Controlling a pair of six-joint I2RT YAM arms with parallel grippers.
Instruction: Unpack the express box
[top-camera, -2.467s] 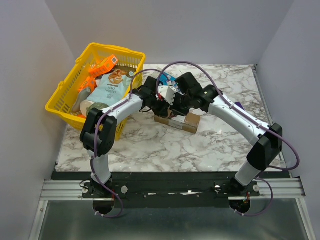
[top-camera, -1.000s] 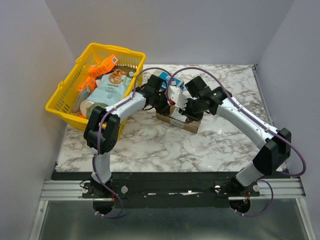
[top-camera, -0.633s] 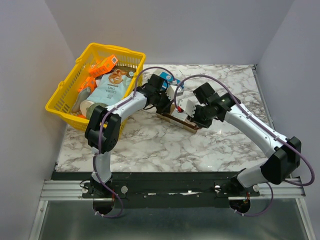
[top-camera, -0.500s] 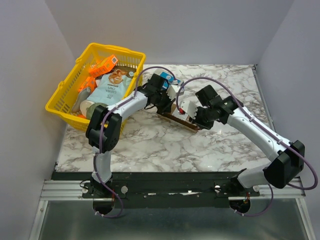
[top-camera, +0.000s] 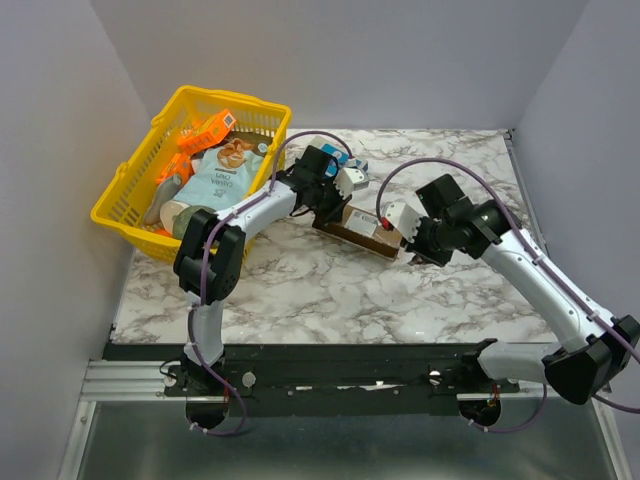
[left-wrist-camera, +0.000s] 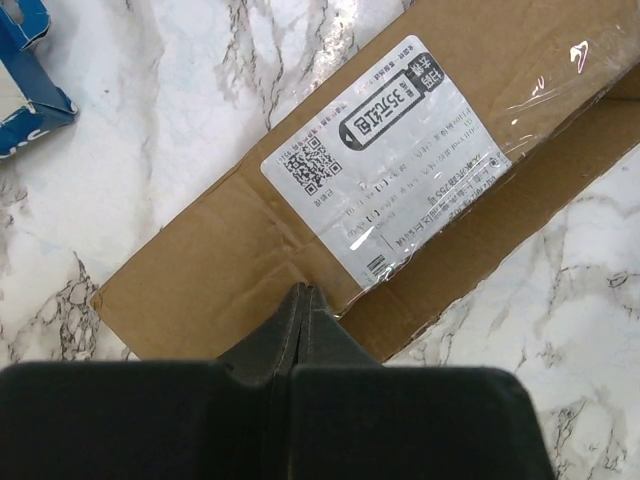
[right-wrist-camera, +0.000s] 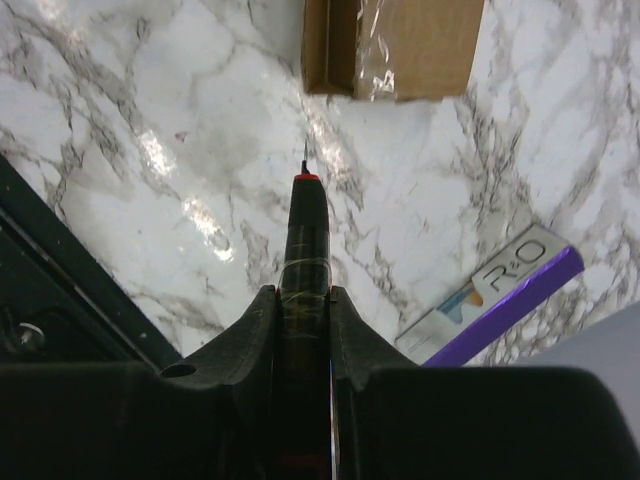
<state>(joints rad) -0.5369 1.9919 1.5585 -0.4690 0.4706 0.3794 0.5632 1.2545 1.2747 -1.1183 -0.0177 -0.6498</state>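
Express box (top-camera: 362, 230) label up, L tool (left-wrist-camera: 303, 298) pressed together at its edge, R tool (right-wrist-camera: 303, 295) pinching red-tipped cutter (right-wrist-camera: 306, 215)

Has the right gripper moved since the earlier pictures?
Yes. The right gripper moved right, away from the yellow basket, past the right end of the express box.

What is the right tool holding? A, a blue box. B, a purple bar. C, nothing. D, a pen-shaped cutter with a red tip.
D: the right tool is clamped on a dark pen-shaped cutter, red tip toward the express box.
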